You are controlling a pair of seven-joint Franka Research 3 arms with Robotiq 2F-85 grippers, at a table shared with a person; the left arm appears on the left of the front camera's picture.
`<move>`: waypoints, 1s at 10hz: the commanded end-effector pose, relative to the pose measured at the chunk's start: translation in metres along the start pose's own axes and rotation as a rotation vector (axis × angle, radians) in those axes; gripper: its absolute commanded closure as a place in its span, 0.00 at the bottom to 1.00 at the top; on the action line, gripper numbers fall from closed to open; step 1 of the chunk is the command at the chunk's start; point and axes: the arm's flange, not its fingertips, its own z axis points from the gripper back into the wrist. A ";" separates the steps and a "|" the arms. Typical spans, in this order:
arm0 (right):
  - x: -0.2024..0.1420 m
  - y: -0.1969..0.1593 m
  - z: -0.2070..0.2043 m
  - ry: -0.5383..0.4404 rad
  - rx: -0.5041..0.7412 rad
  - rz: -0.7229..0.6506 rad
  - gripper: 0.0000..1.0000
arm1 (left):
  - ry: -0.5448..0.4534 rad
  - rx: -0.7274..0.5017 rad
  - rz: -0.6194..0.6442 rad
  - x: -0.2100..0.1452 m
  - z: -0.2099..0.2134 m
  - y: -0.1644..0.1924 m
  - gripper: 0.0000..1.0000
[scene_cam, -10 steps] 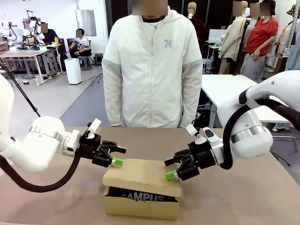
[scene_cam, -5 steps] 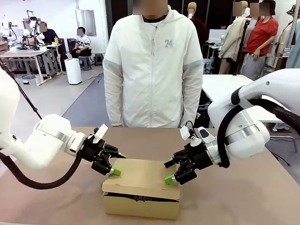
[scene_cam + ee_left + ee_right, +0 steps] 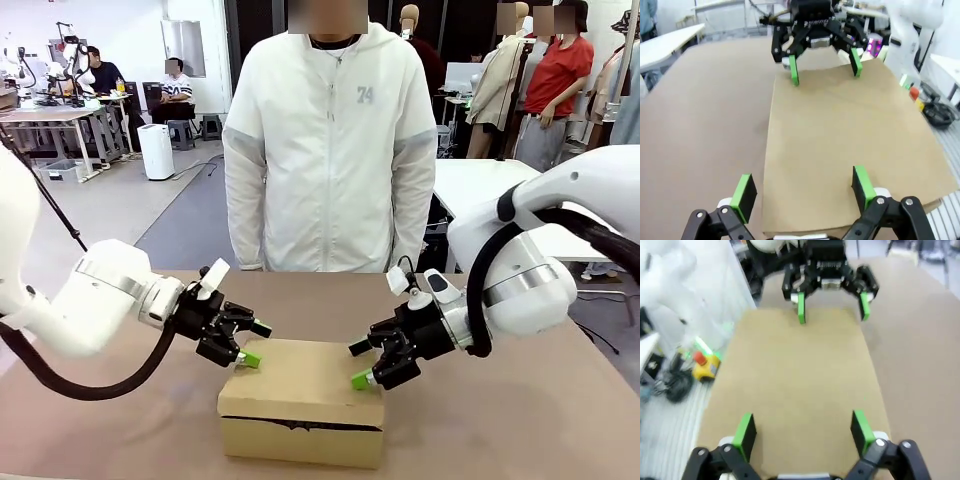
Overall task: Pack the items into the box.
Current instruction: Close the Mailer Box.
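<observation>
The box (image 3: 300, 405) sits at the table's near middle with its flap lid down flat, leaving only a thin dark slit along the torn front edge. The items are hidden from view. My left gripper (image 3: 255, 345) is open at the lid's left end, its lower green pad at the lid's edge. At the right end my right gripper (image 3: 360, 364) is likewise open, lower pad by the lid. In the left wrist view my left gripper (image 3: 804, 190) straddles the brown lid (image 3: 840, 135), facing the right gripper (image 3: 822, 65). The right wrist view mirrors this: right gripper (image 3: 802, 432), lid (image 3: 800, 370), left gripper (image 3: 832, 302).
A person in a white jacket (image 3: 320, 150) stands at the far side of the brown table (image 3: 500, 430), arms hanging down, hands off the table. Bare tabletop lies on both sides of the box. A white table (image 3: 480, 190) stands behind at the right.
The lid has gone from ajar, with the pencil case lettering showing, to flat down. My left gripper moved slightly lower and my right gripper stayed in place, both jaws still open.
</observation>
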 end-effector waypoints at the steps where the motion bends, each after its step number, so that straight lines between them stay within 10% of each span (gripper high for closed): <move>1: 0.004 -0.012 0.034 -0.268 0.071 -0.176 0.00 | -0.148 0.017 0.078 0.023 0.018 -0.006 0.00; 5: 0.010 -0.043 0.117 -0.457 0.143 -0.620 0.00 | -0.291 0.019 0.491 0.061 0.084 -0.016 0.00; 7: -0.005 -0.042 0.168 -0.448 0.241 -0.922 0.00 | -0.363 0.014 0.966 0.048 0.142 -0.014 0.00; 10: -0.042 -0.026 0.247 -0.315 0.059 -1.231 0.00 | -0.537 0.065 1.395 -0.001 0.226 -0.028 0.00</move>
